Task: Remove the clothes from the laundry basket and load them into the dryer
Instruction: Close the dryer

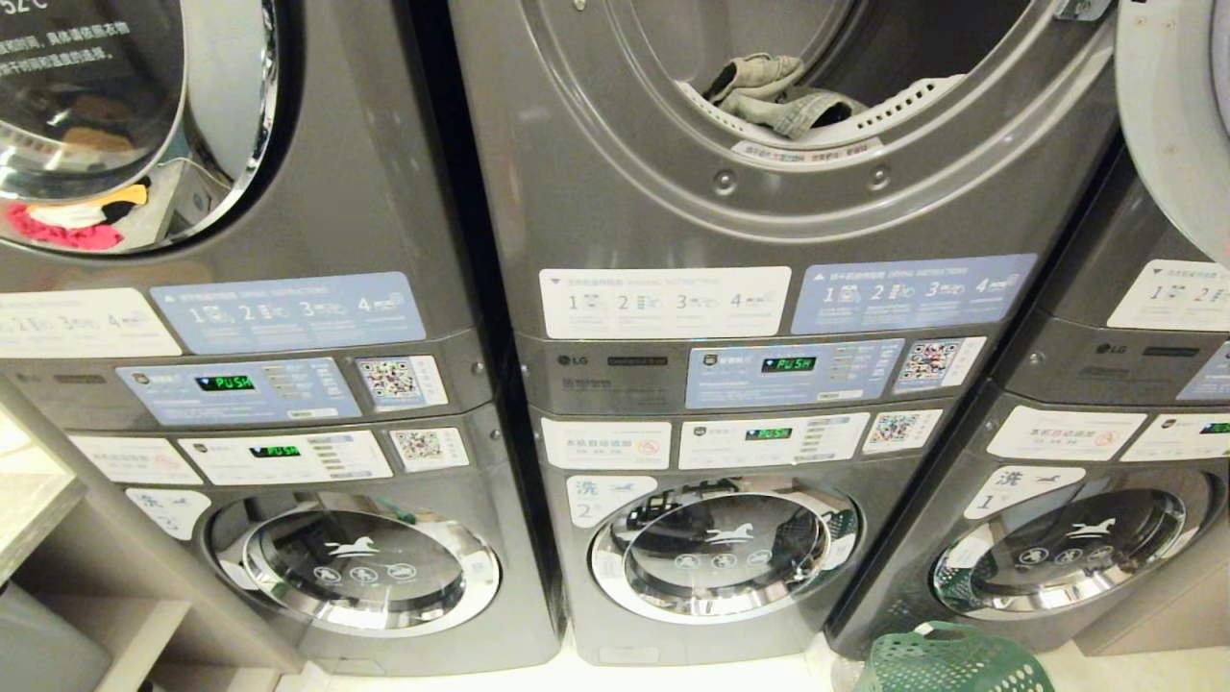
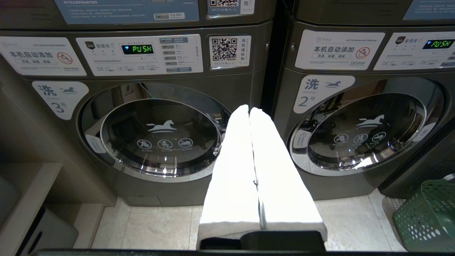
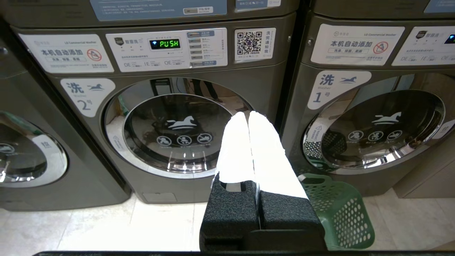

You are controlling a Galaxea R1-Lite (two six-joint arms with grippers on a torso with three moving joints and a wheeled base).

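The dryer (image 1: 615, 183) in the middle of the head view has its round door (image 1: 1177, 115) swung open to the right. Pale grey-green denim clothes (image 1: 778, 94) lie on the front lip of its drum. The green laundry basket (image 1: 947, 663) stands on the floor below, at the right; no garment shows inside the basket (image 3: 341, 209), which is also seen at the edge of the left wrist view (image 2: 426, 217). Neither arm shows in the head view. My left gripper (image 2: 250, 108) hangs shut and empty before washers 3 and 2. My right gripper (image 3: 249, 114) is shut and empty, just left of the basket.
A second dryer (image 1: 125, 106) at the upper left is closed, with yellow and pink things mirrored in its shiny door rim. Three grey washers (image 1: 716, 553) with closed horse-marked doors line the bottom row. A shelf unit (image 1: 58, 538) stands at the far left. Pale floor tiles (image 3: 106, 227) lie in front.
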